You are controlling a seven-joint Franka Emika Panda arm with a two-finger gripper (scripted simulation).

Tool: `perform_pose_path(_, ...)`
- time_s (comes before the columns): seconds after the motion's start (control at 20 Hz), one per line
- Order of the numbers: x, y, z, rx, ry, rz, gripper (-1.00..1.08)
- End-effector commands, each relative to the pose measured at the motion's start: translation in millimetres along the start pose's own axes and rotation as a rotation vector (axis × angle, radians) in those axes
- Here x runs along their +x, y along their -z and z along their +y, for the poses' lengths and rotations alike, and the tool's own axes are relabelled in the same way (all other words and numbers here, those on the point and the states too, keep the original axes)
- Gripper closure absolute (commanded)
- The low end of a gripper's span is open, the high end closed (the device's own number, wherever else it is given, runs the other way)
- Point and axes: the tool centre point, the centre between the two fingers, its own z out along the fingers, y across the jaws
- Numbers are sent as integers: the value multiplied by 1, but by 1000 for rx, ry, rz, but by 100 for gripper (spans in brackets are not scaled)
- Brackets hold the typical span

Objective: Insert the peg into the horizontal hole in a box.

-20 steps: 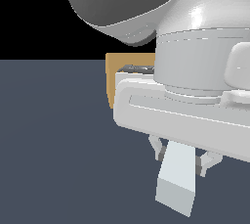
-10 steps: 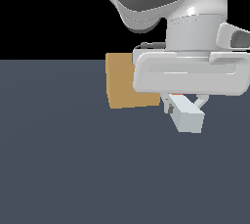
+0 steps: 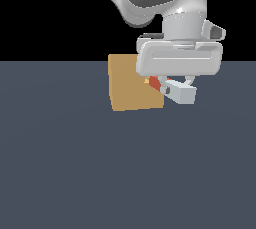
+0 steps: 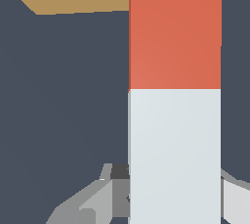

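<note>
clearly my gripper (image 3: 176,87) pinches the peg (image 4: 174,96) by its pale half; stiff, probably light, smooth-sided, so a firm square hold near the box (image 3: 131,84).

One peg (image 3: 176,91) is being shown, clamped between the jaws of the one gripper (image 3: 172,86), its single orange-red half and single pale half both being seen beyond them. One tan box (image 3: 131,84) is being displayed just past the peg's red end, on one dark floor (image 3: 75,173).
</note>
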Motion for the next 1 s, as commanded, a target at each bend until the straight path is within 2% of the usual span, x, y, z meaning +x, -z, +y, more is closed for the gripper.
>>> perform_pose_path(0.0, 10, 5, 1, -2, 36, -1, 108)
perform_pose_path(0.95, 17, 6, -1, -2, 52, -1, 108)
